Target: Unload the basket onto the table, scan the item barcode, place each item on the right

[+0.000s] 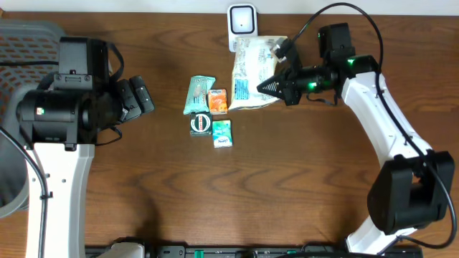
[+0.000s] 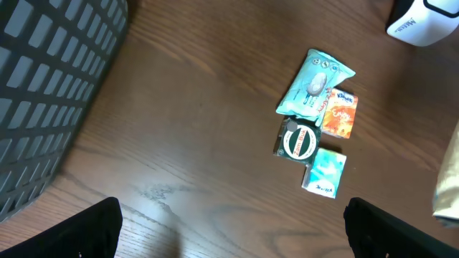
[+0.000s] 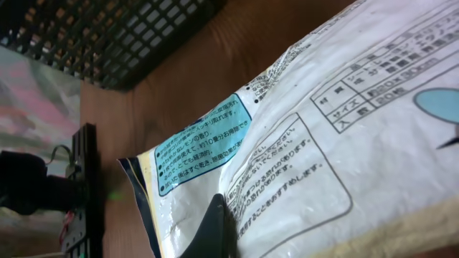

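Note:
The item in hand is a large white bag [image 1: 252,72] with blue panels and printed text, held in the air near the table's far edge just below a white scanner [image 1: 242,25]. My right gripper [image 1: 267,87] is shut on the bag's right lower edge. In the right wrist view the bag [image 3: 323,143] fills the frame, and one dark fingertip [image 3: 215,229] presses into its film. No barcode is in view. My left gripper [image 1: 140,97] hovers open over bare wood at the left, its fingers [image 2: 86,233] wide apart and holding nothing.
Small items lie left of the bag: a teal pouch [image 1: 199,93], an orange pack [image 1: 217,100], a square dark box and a green-white pack [image 1: 222,133]. A grey mesh basket [image 1: 29,43] stands at the far left.

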`<action>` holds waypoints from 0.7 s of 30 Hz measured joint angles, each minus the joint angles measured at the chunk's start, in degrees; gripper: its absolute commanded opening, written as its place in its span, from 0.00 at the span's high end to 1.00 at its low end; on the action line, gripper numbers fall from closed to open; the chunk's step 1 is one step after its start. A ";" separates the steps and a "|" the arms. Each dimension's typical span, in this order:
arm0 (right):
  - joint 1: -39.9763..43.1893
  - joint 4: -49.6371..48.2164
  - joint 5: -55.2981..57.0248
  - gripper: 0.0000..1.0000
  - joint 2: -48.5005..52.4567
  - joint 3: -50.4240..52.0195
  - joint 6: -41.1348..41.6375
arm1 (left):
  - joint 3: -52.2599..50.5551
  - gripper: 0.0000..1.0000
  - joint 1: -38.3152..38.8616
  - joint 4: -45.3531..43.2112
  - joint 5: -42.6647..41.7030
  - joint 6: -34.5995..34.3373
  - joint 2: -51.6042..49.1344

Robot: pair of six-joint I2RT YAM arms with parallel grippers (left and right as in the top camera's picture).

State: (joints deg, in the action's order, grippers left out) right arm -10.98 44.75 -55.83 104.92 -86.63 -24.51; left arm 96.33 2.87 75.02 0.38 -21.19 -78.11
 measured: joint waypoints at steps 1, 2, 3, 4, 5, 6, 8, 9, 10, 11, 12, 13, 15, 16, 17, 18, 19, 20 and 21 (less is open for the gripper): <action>-0.09 0.85 0.55 0.99 0.02 0.00 -0.22 | 0.00 0.02 0.00 0.00 0.00 0.00 0.00; -0.13 1.95 1.49 0.99 0.15 0.02 -0.37 | 0.00 0.03 0.00 0.00 0.00 0.00 0.00; -0.11 3.21 2.64 0.99 0.22 0.02 -0.46 | 0.00 0.02 0.00 -0.02 0.00 0.00 0.00; -0.09 4.22 3.80 0.99 0.24 0.04 -0.57 | 0.00 0.02 0.00 0.00 0.00 0.00 0.00; -0.09 5.62 5.84 0.99 0.24 0.13 -0.61 | 0.00 0.02 0.00 0.00 0.00 0.00 0.00; -0.09 6.75 8.02 0.99 0.24 0.37 -0.57 | 0.00 0.02 0.00 0.00 0.00 0.00 0.00; -0.09 7.76 12.04 0.99 0.24 1.49 -0.20 | 0.00 0.02 0.00 0.00 0.00 0.00 0.00; -0.09 7.91 14.05 0.99 0.24 2.40 0.20 | 0.00 0.02 0.00 -0.02 0.00 0.00 0.00; -0.07 7.93 16.11 0.99 0.24 3.56 0.81 | 0.00 0.02 0.00 -0.02 0.00 0.00 0.00; -0.04 7.93 18.21 0.85 0.24 4.96 1.64 | 0.00 0.02 0.00 0.00 0.00 0.00 0.00; 0.00 8.02 19.96 0.78 0.24 6.23 2.82 | 0.00 0.02 0.00 -0.02 0.00 0.00 0.00; 0.04 8.07 21.53 0.77 0.28 7.52 3.89 | 0.00 0.03 0.00 0.00 0.00 0.00 0.00; 0.37 8.28 25.00 0.75 0.28 9.55 6.51 | 0.00 0.02 0.00 0.00 0.00 0.00 0.00; 0.57 8.50 26.73 0.74 0.33 10.05 8.28 | 0.00 0.02 0.00 0.00 0.00 0.00 0.00; 0.92 8.63 28.46 0.73 0.35 10.27 10.40 | 0.00 0.02 0.00 0.00 0.00 0.00 0.00; 1.55 8.83 30.95 0.73 0.37 10.29 13.31 | 0.00 0.02 0.00 0.00 0.00 0.00 0.00; 1.97 8.96 32.17 0.71 0.35 10.29 14.78 | 0.00 0.03 0.00 0.00 0.00 0.00 0.00; 2.60 9.90 33.27 0.70 0.33 10.14 16.65 | 0.00 0.02 0.00 0.02 0.00 0.00 0.00; 3.30 11.32 34.18 0.70 0.33 9.81 18.45 | 0.00 0.02 0.00 0.02 -0.02 0.00 0.00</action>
State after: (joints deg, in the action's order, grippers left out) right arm -7.68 56.07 -21.65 105.25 -76.82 -6.07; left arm 96.33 2.87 75.05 0.36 -21.19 -78.11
